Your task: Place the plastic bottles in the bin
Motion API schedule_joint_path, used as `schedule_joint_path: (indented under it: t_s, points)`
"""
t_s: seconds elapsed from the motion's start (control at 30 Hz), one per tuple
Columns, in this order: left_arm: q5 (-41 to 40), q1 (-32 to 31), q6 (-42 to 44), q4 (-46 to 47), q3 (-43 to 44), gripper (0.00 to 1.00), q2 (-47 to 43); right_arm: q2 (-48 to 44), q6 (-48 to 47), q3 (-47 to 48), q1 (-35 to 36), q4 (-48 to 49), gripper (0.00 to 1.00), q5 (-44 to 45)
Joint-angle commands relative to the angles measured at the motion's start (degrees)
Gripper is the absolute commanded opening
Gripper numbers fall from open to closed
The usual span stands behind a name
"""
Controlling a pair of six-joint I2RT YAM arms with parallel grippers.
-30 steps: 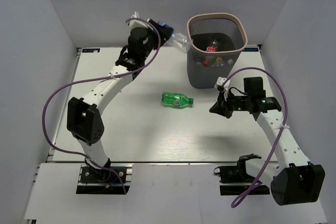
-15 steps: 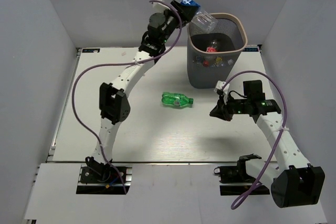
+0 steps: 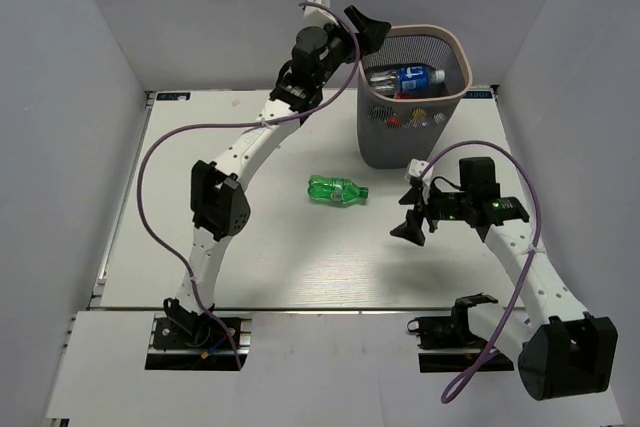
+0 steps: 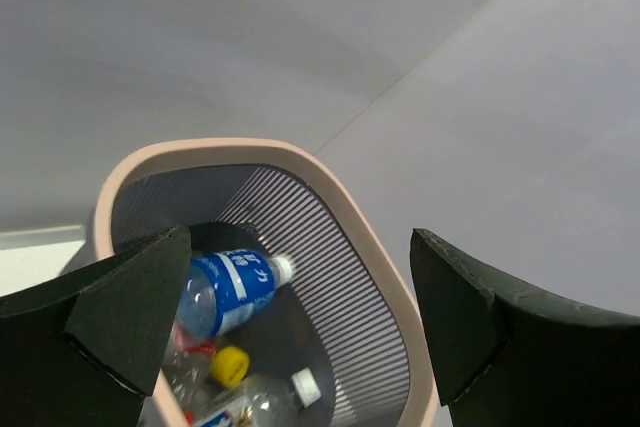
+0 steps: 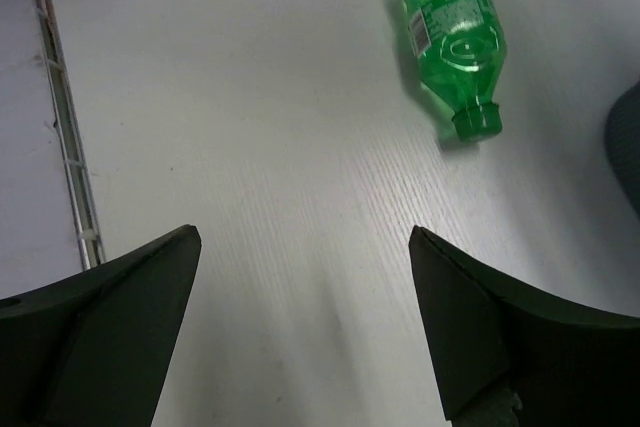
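Note:
The bin (image 3: 400, 147), dark mesh with a pale rim (image 4: 340, 192), stands at the back right of the table. Inside it lies a blue-labelled plastic bottle (image 3: 410, 77) (image 4: 225, 292) on top of other clear bottles, one with a yellow cap (image 4: 229, 365), one with a white cap (image 4: 300, 384). My left gripper (image 3: 370, 27) (image 4: 300, 237) hangs open and empty above the bin's left rim. A green bottle (image 3: 336, 188) (image 5: 450, 32) lies on its side mid-table, cap toward the bin. My right gripper (image 3: 408, 215) (image 5: 300, 232) is open and empty above the table, right of the green bottle.
White walls close in the table on the left, back and right. A metal rail (image 5: 60, 117) runs along the table's edge. Purple cables (image 3: 150, 157) loop off both arms. The bin's dark side (image 5: 625, 147) shows at the right edge of the right wrist view.
My left gripper opened over the bin and the blue-labelled bottle dropped in. My right gripper went from shut to open and shifted slightly nearer. The green bottle has not moved.

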Motion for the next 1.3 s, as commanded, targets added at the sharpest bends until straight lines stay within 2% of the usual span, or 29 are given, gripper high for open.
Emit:
schedule_joint_path:
  t_s: [0.0, 0.03, 0.07, 0.1, 0.13, 0.17, 0.23, 0.27, 0.33, 0.37, 0.4, 0.53, 0.6, 0.7, 0.8, 1.03, 1.07, 1.2, 1.27]
  points:
    - [-2.11, -0.02, 6.19, -3.47, -3.44, 1.00, -13.38, 1.50, -4.44, -1.66, 2.38, 9.70, 0.90, -3.61]
    - [-2.73, -0.02, 7.42, -4.70, -6.33, 1.00, -16.37, 2.37, -6.01, -1.58, 3.09, 10.85, 0.90, -3.18]
    - [-4.39, -0.02, 9.86, -4.71, -14.28, 1.00, -19.79, 5.86, -6.11, -1.23, 5.18, 11.82, 0.90, -2.74]
    - [-5.01, -0.02, 12.24, -4.71, -19.32, 1.00, -27.57, 8.94, -6.55, 0.25, 6.16, 13.92, 0.90, -1.34]
    - [-5.89, -0.02, 12.26, -4.71, -24.59, 1.00, -31.73, 10.54, -6.29, 1.05, 7.21, 14.64, 0.90, -0.28]
    - [-5.90, 0.59, 12.87, -5.40, -35.34, 1.00, -35.69, 13.51, -6.03, 2.45, 9.57, 16.21, 0.90, 1.90]
    - [-9.74, 1.21, 14.19, -8.90, -45.25, 1.00, -47.35, 17.38, -5.24, 4.21, 11.78, 19.03, 0.90, 5.50]
    - [-11.16, 1.21, 15.15, -10.93, -53.56, 1.00, -50.81, 19.67, -4.89, 5.44, 12.58, 20.78, 0.90, 8.31]
    - [-13.53, 1.21, 15.78, -14.97, -61.08, 1.00, -57.06, 23.01, -4.62, 8.51, 15.30, 22.89, 0.90, 11.57]
    - [-13.55, 1.21, 15.78, -18.73, -67.73, 1.00, -59.96, 25.04, -4.10, 9.31, 15.75, 22.82, 0.90, 13.68]
    - [-14.16, 1.21, 14.47, -20.16, -70.93, 1.00, -65.64, 26.19, -3.92, 10.28, 17.14, 22.91, 0.90, 15.27]
    - [-16.00, 1.21, 8.49, -25.97, -85.16, 1.00, -78.77, 30.59, -0.15, 13.71, 19.61, 27.98, 0.90, 22.56]
    - [-16.88, 1.21, 5.34, -28.52, -88.08, 1.00, -83.00, 31.91, 0.48, 14.94, 20.84, 29.32, 0.90, 26.87]
    - [-17.50, 1.21, 3.22, -30.80, -91.69, 1.00, -88.54, 36.64, -0.57, 18.02, 22.08, 26.78, 0.90, 26.54]
    - [-17.50, 1.21, 2.68, -33.26, -92.40, 1.00, -89.78, 39.46, -1.98, 19.69, 23.39, 25.02, 0.90, 25.13]
    - [-17.50, 0.60, 2.68, -38.10, -91.79, 1.00, -89.87, 48.25, -1.19, 23.38, 26.30, 26.68, 0.90, 30.40]
    - [-17.50, 0.60, 1.90, -38.11, -91.79, 1.00, -89.87, 49.48, -1.63, 23.56, 26.47, 26.60, 0.88, 30.31]
    - [-17.50, 0.60, 0.57, -39.34, -92.84, 1.00, -92.15, 51.07, -3.83, 24.87, 26.30, 21.88, 0.51, 28.82]
    - [-17.50, 0.60, -0.04, -39.34, -93.36, 1.00, -92.16, 51.95, -3.83, 26.11, 26.21, 20.10, 0.37, 28.20]
